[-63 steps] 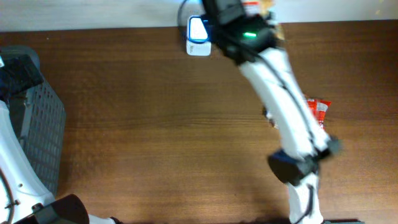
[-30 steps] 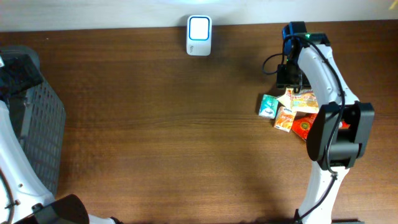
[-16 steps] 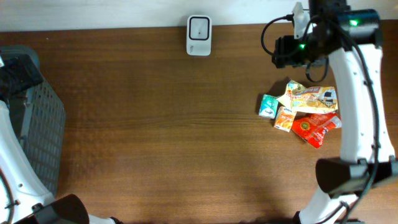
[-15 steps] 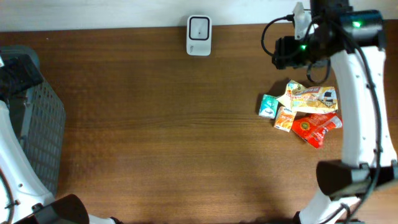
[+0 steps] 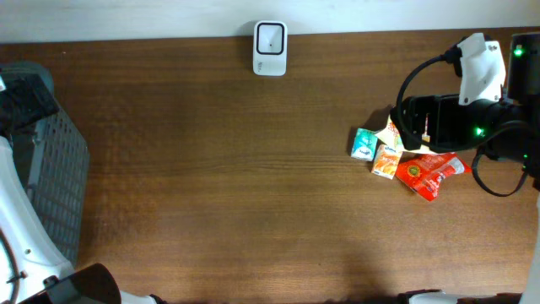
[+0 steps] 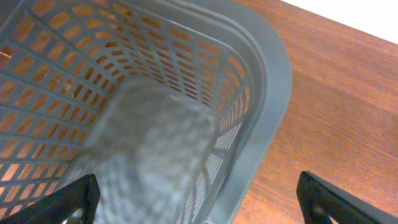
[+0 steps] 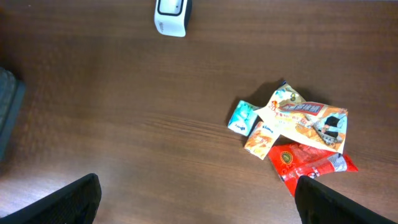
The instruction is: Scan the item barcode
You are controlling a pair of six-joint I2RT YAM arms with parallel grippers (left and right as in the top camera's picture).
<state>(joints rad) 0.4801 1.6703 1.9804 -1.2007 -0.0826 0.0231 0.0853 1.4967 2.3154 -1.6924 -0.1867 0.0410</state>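
Note:
The white barcode scanner [image 5: 270,49] stands at the table's back edge and also shows in the right wrist view [image 7: 173,14]. The items lie in a pile at the right: a teal packet [image 7: 242,117], a small orange packet [image 7: 258,138], a large yellow snack bag [image 7: 306,118] and a red packet [image 7: 311,163]. My right gripper [image 7: 199,208] hangs high above the table, open and empty, with the pile below and to the right of it. My left gripper [image 6: 199,208] is open and empty over the grey basket [image 6: 267,93].
The grey mesh basket [image 5: 51,169] stands at the table's left edge under the left arm. The right arm [image 5: 460,122] reaches in from the right over part of the pile. Bare brown tabletop [image 5: 236,186] lies between basket, scanner and pile.
The right arm swung back from the scanner to the pile, left the large snack bag on it, then lifted away rightward with its jaws opening. The left arm has not moved.

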